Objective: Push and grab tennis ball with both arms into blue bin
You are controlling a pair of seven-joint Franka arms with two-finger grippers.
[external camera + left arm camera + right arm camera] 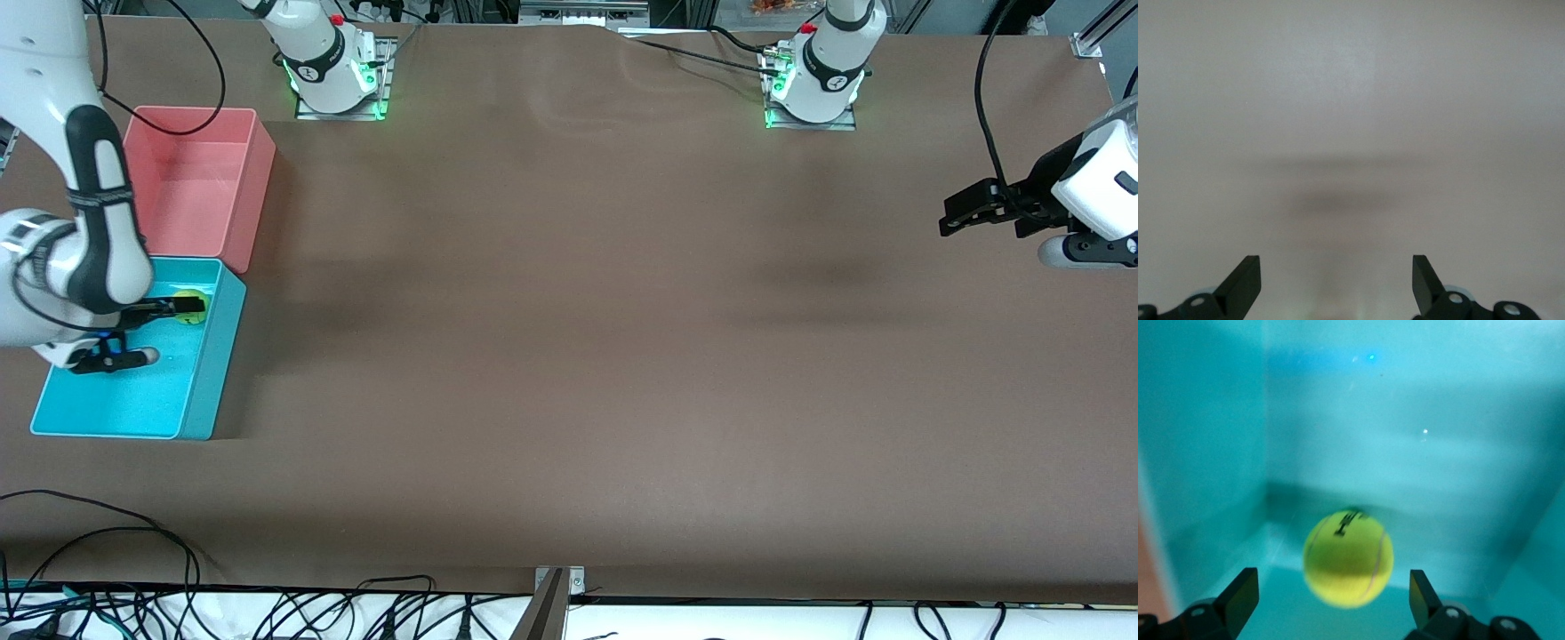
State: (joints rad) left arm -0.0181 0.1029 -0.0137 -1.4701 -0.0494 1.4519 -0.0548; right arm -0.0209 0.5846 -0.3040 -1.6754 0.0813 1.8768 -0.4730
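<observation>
The yellow-green tennis ball (188,307) is inside the blue bin (213,356), at the right arm's end of the table. My right gripper (173,332) hangs over the bin, open, with one finger right beside the ball. In the right wrist view the tennis ball (1348,558) sits between the spread fingers of the right gripper (1333,580) with a gap on each side, the bin's cyan walls (1205,453) all round it. My left gripper (982,227) is open and empty above bare table at the left arm's end; its wrist view shows only the left gripper (1337,263) over the table top.
A pink bin (258,178) stands against the blue bin, farther from the front camera. Loose black cables (133,533) lie along the table's near edge. The brown table top (569,311) spans the space between the two arms.
</observation>
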